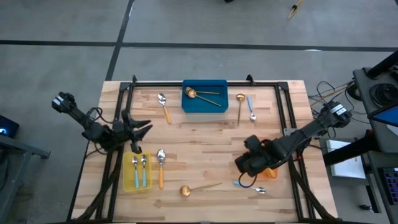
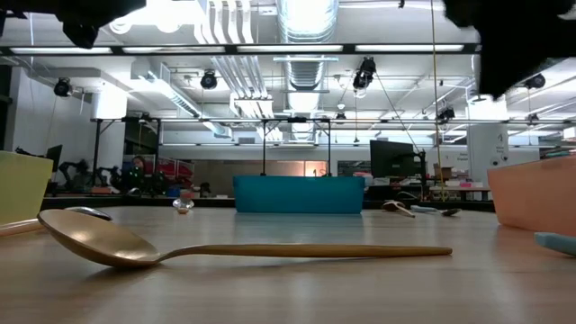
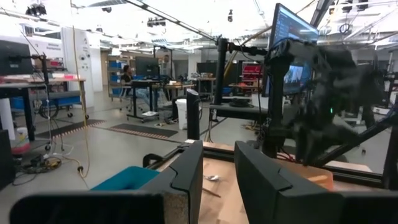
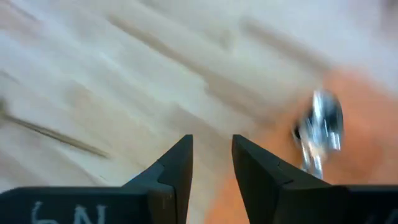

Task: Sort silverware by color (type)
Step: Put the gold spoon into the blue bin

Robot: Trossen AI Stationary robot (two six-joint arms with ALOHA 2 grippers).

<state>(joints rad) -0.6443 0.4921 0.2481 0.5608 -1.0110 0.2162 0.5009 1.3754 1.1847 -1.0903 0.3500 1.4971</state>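
Observation:
My right gripper hangs open above the table's near right part, beside the orange bin, nothing between its fingers. A silver spoon bowl lies on the bin's orange floor. My left gripper waits raised at the table's left, open and empty. Loose on the wood lie two orange-handled spoons, two gold spoons and two blue-handled spoons. The yellow bin holds two blue-handled spoons. The blue bin holds gold spoons.
A black frame rail runs along the table's far edge and down both sides. In the low view the near gold spoon lies in front, with the blue bin far behind it and the orange bin at the right.

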